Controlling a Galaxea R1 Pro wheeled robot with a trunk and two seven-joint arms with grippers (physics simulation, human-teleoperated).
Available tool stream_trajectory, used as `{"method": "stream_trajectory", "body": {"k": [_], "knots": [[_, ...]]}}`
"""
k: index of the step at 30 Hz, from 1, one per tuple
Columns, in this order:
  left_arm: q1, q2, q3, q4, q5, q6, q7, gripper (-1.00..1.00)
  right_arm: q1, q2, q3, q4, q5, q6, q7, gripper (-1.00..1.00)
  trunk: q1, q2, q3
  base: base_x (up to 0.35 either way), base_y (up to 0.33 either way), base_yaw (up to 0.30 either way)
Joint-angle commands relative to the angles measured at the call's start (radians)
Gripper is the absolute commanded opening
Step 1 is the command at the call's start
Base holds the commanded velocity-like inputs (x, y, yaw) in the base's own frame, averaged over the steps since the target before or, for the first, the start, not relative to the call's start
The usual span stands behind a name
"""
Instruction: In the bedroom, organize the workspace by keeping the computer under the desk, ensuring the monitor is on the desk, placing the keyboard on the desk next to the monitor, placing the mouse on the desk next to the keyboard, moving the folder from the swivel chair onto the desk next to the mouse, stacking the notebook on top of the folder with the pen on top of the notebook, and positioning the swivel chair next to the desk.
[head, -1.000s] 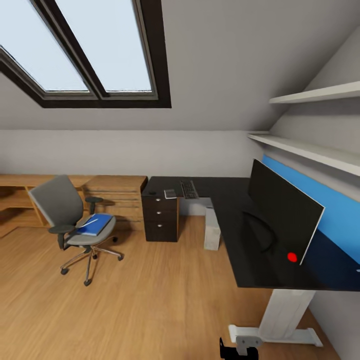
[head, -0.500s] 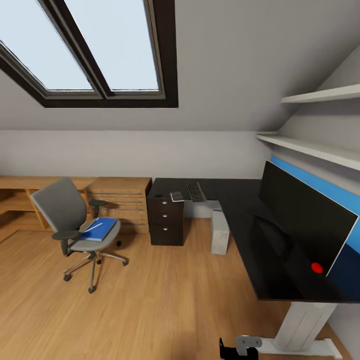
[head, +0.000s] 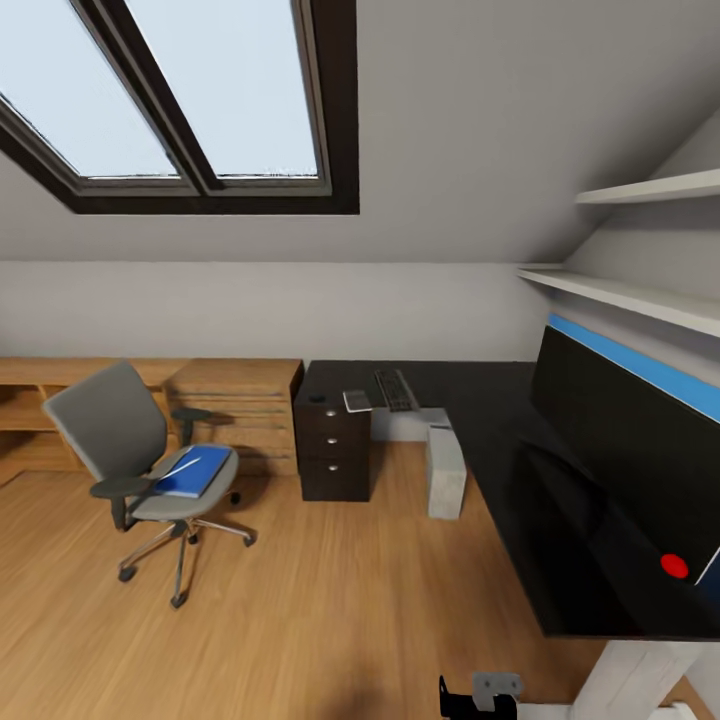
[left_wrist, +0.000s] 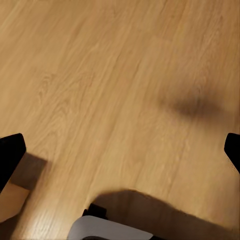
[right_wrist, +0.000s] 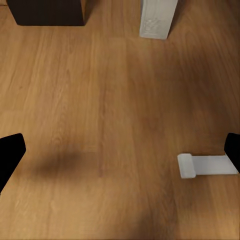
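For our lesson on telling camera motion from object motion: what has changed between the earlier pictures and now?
The whole view has shifted, so the camera moved, not the things. The monitor now looms larger at the edge. The folder still lies on the swivel chair, and the computer still stands under the desk. Nothing was grasped or released.

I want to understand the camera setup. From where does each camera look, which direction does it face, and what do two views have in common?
Head view: from the robot's head, forward and down at the desk, monitor and swivel chair; a dark robot part at the lower edge.
Left wrist view: down at the wooden floor; black fingers at both edges.
Right wrist view: down at floor, black fingers at both edges.
Shared: head and right wrist views both show the computer.
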Motion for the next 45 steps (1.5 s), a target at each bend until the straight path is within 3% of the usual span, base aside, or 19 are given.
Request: {"method": "stream_trajectory", "body": {"k": [1,25,45], "knots": [[0.0,0.001,-0.008,0.0,0.008,-0.004,0.002,1.0,-0.001,0.001,0.009,0.002,-0.005,-0.003,-0.005,1.0,0.001,-0.001,0.0,0.315,0.022,-0.003],[0.0,0.001,-0.008,0.002,0.009,-0.004,0.002,1.0,-0.001,0.011,0.01,0.002,-0.005,-0.003,-0.005,1.0,0.001,-0.001,0.008,0.332,0.01,-0.016],[0.0,0.001,-0.007,0.002,0.01,-0.004,0.002,1.0,-0.001,0.011,0.01,0.002,-0.005,-0.003,-0.005,1.0,0.001,-0.001,0.01,0.271,0.216,-0.006]]}}
